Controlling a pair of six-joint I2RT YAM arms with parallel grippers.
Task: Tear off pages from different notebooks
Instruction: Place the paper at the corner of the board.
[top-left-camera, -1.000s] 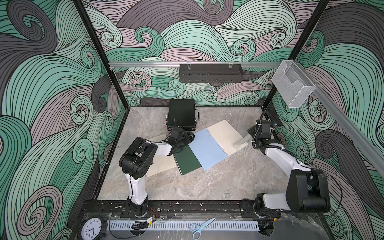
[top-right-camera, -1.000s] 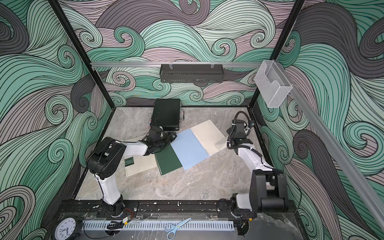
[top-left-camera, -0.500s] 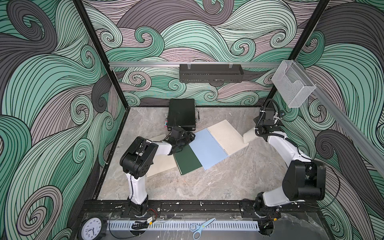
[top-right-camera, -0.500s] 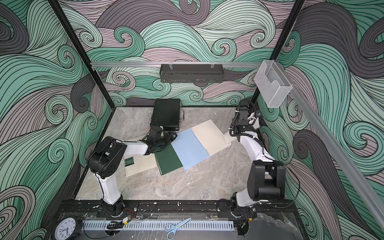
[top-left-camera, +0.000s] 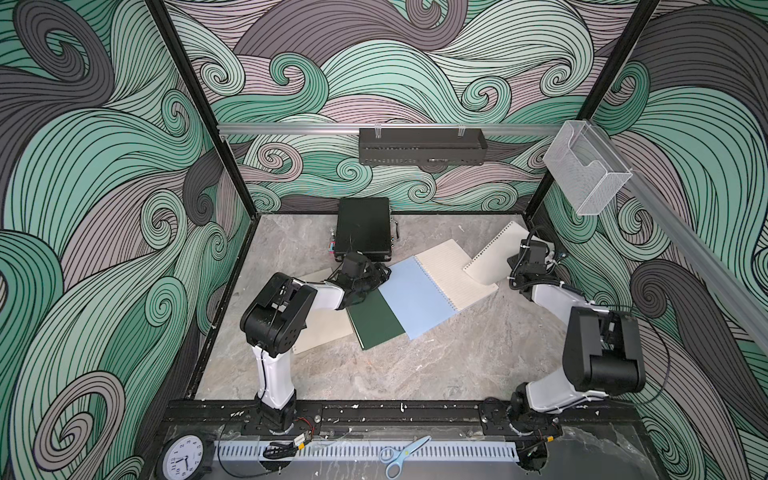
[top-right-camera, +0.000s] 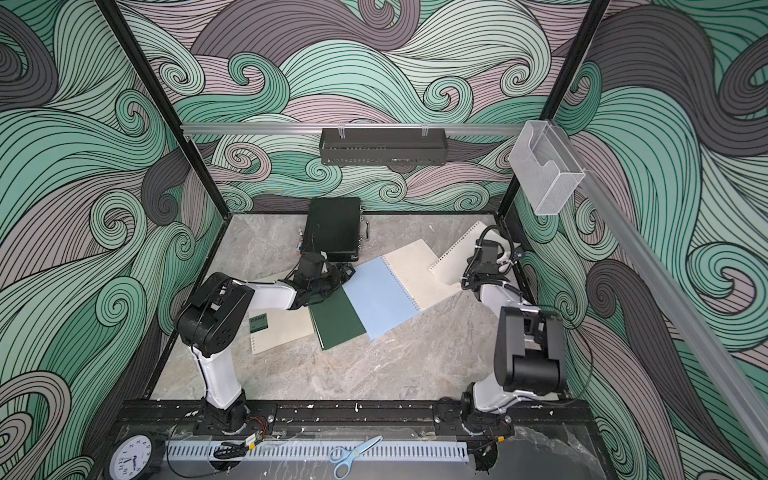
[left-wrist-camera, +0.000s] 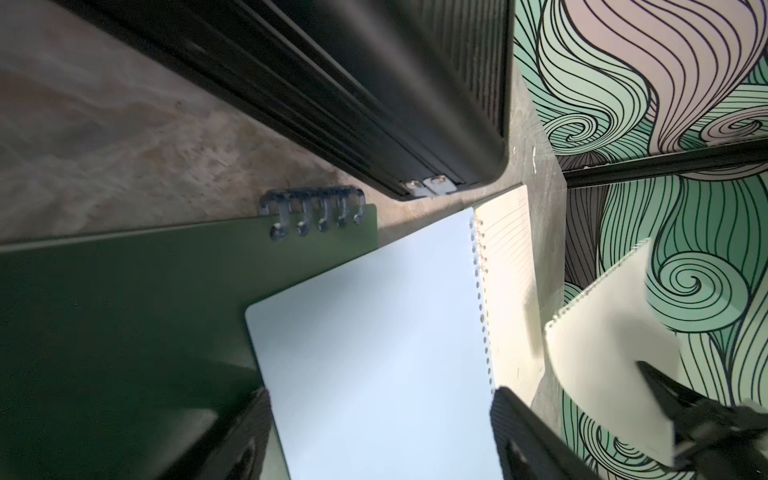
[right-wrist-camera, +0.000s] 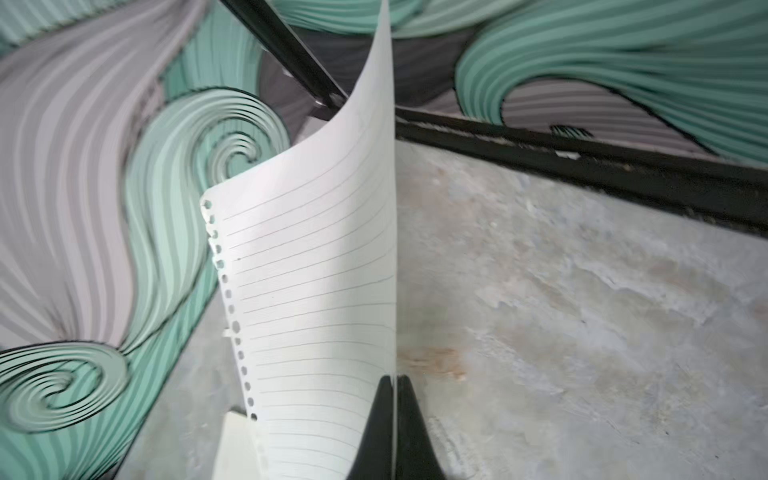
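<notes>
right wrist view: right pincer (right-wrist-camera: 394, 384) pressed together on 1 lined page (right-wrist-camera: 316, 270), the sheet curving up past its tips.

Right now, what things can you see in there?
black hard case: one, black, back of the table
light blue notebook: one, open, mid-table
dark green notebook: one, shut, partly under the blue cover
beige notebook: one, green label, under the left arm
torn page: one, cream, in the right gripper
wire basket: one, black, hanging at the back
clear holder: one, hanging by the right arm
clock: one, black-rimmed, front edge
scissors: one pair, blue, front edge
left gripper: open, over the blue cover
right gripper: shut on the torn page
</notes>
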